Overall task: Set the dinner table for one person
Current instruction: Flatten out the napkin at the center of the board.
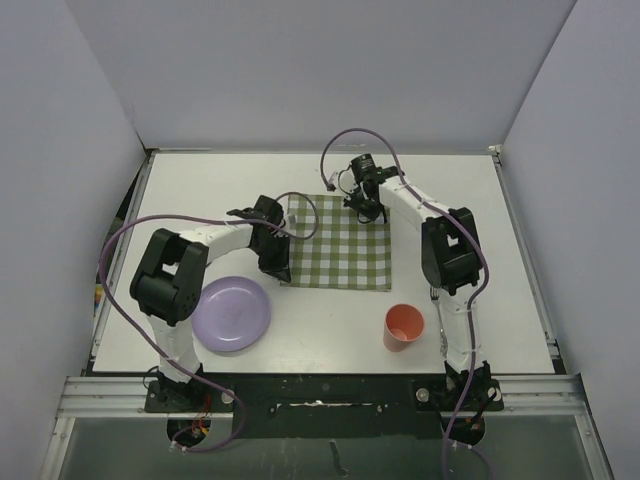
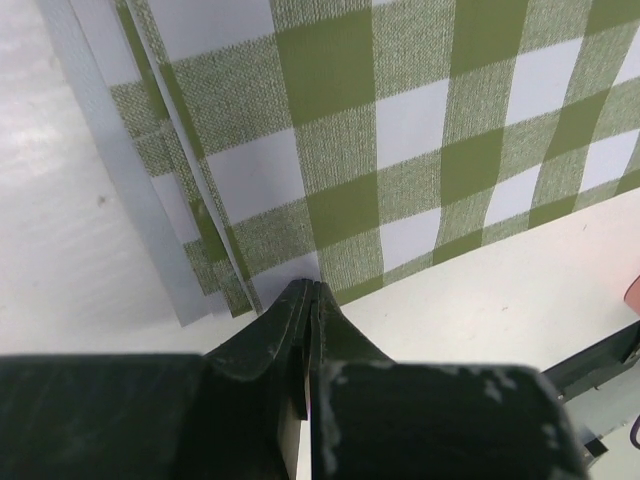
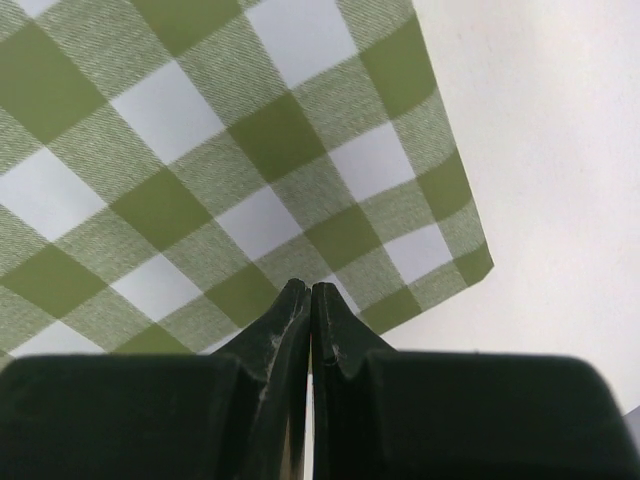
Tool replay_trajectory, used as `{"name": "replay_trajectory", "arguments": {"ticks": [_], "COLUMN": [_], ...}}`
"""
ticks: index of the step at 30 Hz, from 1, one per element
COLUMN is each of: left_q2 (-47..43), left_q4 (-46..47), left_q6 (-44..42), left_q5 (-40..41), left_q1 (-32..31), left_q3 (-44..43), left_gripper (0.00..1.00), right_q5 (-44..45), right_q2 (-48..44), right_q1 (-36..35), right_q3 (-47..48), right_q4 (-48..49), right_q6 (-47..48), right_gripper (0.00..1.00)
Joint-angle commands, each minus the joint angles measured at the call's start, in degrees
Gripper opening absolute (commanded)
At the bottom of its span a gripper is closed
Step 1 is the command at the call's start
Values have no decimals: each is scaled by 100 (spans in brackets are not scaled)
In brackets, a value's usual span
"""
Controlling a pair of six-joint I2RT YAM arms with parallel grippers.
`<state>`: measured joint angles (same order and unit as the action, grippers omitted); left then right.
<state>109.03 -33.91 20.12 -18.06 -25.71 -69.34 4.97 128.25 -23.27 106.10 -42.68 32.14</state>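
Note:
The dinner table [image 1: 200, 190] is a wide white top. On its middle lies a green-and-white checked cloth [image 1: 340, 250], flat. My left gripper [image 1: 279, 270] is at the cloth's near left corner. In the left wrist view this gripper [image 2: 312, 287] is shut, its tips at the edge of the cloth [image 2: 400, 150], where folded layers show at the left. My right gripper [image 1: 373, 213] is over the far right corner. It [image 3: 310, 288] is shut on the cloth's edge, holding it between the jaws.
A lilac plate [image 1: 232, 312] lies near the left arm's base. An orange cup [image 1: 404, 326] stands near the right arm's base. A thin metal utensil [image 1: 436, 296] shows partly from under the right arm. White walls close the table on three sides.

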Motion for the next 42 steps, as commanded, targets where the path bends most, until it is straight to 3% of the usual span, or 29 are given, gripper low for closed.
{"name": "replay_trajectory", "arguments": {"ticks": [1,34,42], "left_q2": [-330,-919,-1444], "left_q4": [-510,-179,249], "left_q6": [-82,145,5], "left_q5": [113,258,721], "left_q1": [-56,-191,-206], "left_q3": [261,558,220], "left_gripper": [0,0,0], "right_q5": [162,107,231], "right_q2": [-82,-422,-465], "right_q1": [-132,-202,-221], "right_q3": [-128,-828,-686], "right_q4": [253,527,502], "right_q6": [84,117,152], "right_gripper": [0,0,0]}}
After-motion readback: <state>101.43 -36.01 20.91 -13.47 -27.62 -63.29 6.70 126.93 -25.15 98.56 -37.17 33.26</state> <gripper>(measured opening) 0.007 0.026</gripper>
